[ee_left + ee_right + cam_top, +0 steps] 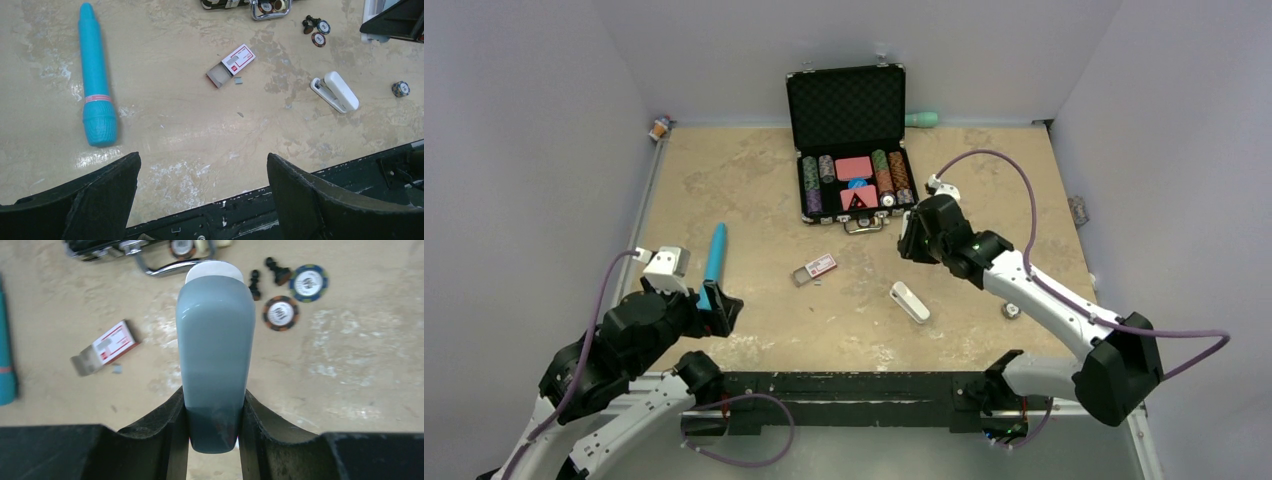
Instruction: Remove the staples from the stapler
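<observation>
The bench (754,180) is a mottled beige, stone-look slab with pale scuffed patches. At the back sits a black hard case (844,105), lid up, with egg-crate foam inside. Its tray holds rows of striped poker chips (810,180) plus a couple of red card-sized packs.

The left tool (202,167) hangs fully released above the near edge, holding and touching nothing. The right tool (214,395) is clenched on a grey block (215,330), which is smooth, glossy and round-cornered with a white rounded bit at the far end. Can't tell what it actually is.

A teal tube (96,85), plastic with a ribbed fat end, lies flat on the left.

The stapler (336,91) is small, white and rounded. It's lying on the bench between the arms toward the near side, well apart from both tools.

Just left of it is a little red-and-white cardboard box (232,65), slid half open, with a short grey staple strip (238,80) just beside it.

A few loose chips (309,282) are scattered by the case handle.
</observation>
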